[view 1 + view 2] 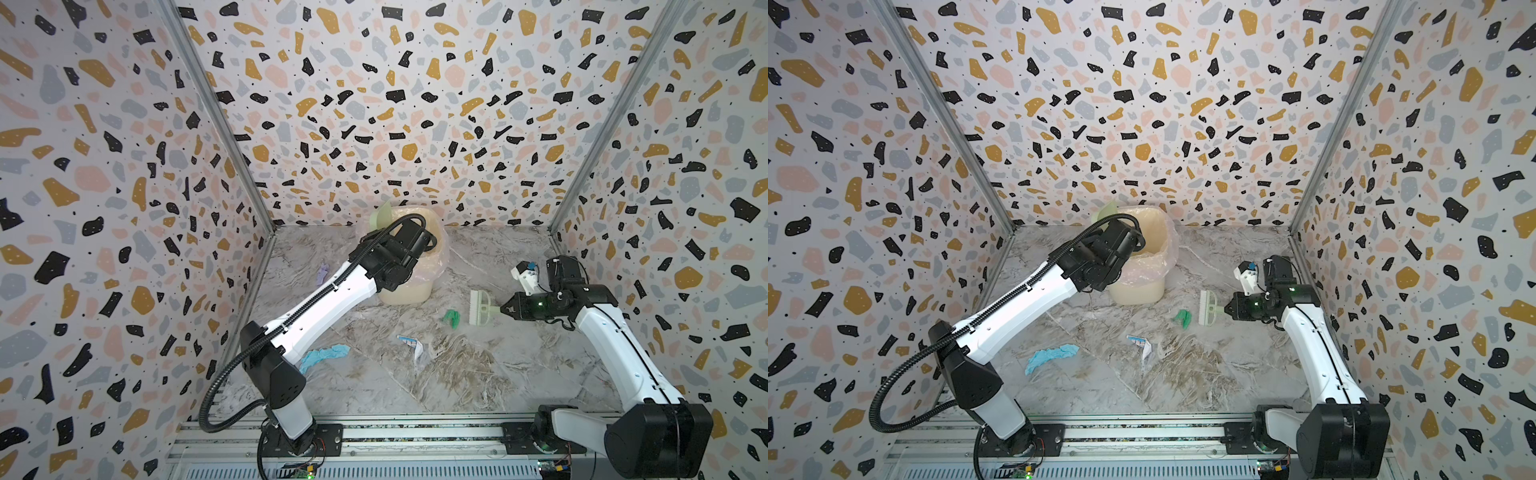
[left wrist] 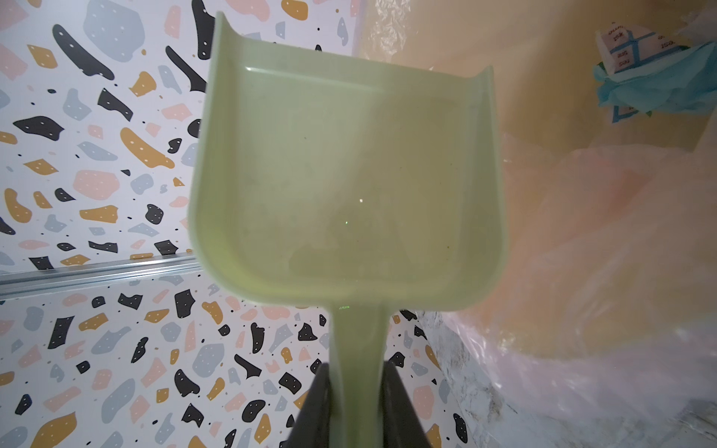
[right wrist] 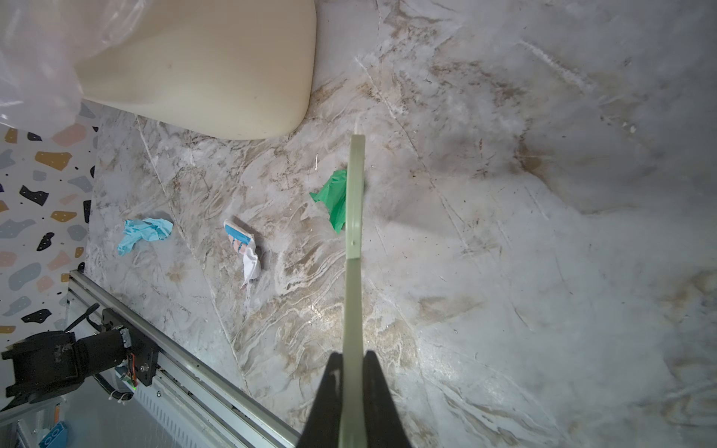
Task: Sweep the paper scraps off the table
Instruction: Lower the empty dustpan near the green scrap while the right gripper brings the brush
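Top views first. The right gripper (image 1: 505, 309) is clamped tight on the handle of the brush (image 1: 480, 307), whose head sits low over the table (image 1: 519, 374). The green scrap (image 1: 452, 318) lies just beside the bristle head, on the side away from the gripper and toward the middle. Handle, head and scrap nearly line up, and the head's long axis runs crosswise to that line. We judge a push straight out along the handle would catch the scrap broadside.

The other scraps on the table lie farther off. The printed scrap (image 1: 413, 345) is nearer the front, the blue scrap (image 1: 324, 356) is well over to the left, and the lavender scrap (image 1: 323, 272) lies left of the bin (image 1: 405, 293). The dustpan (image 1: 380, 216) is up at the bin's rim, well apart from all of them.

Left wrist now. The left gripper (image 2: 359, 372) pinches the dustpan's stem, its jaws held narrowly apart by it. The pan is bare, held beside the liner (image 2: 582, 232), and a few scraps (image 2: 652, 77) already lie inside.

Right wrist: we see the brush edge-on between shut fingers. The green scrap (image 3: 333, 198) peeks out from one side of the head, partly hidden, and we cannot tell if they touch. The right gripper is clearly the nearer one. We reckon the pan must come down beyond the scrap before a sweep pays.
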`<state>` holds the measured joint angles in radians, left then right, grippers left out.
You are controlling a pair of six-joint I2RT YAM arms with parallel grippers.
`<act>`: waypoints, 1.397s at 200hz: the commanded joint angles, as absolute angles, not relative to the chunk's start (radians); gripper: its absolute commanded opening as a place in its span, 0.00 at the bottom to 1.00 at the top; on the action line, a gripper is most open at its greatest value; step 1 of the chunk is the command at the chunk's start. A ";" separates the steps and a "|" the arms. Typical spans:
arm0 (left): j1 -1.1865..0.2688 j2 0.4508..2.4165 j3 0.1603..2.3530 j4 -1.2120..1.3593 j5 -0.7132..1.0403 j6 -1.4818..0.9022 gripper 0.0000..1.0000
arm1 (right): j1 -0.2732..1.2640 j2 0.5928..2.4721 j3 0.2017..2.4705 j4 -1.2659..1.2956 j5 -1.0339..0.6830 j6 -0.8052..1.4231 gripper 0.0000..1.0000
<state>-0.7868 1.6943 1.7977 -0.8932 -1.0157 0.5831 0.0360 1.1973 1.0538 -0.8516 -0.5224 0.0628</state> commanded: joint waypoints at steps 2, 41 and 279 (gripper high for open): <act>-0.788 1.640 1.849 -0.882 -0.989 0.528 0.00 | 0.051 1.170 1.060 -0.860 -0.497 0.066 0.00; -0.814 1.555 1.884 -0.912 -0.840 0.369 0.00 | 0.096 1.173 1.101 -0.877 -0.399 0.053 0.00; -1.178 1.013 0.817 -0.567 -0.241 -0.525 0.00 | 0.762 1.408 1.134 -0.669 0.467 -0.724 0.00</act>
<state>-1.1568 1.0393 0.8474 -0.6319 -0.2657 -0.4572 0.7544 1.3983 1.1297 -0.7341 0.3950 -0.6018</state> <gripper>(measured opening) 0.198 0.101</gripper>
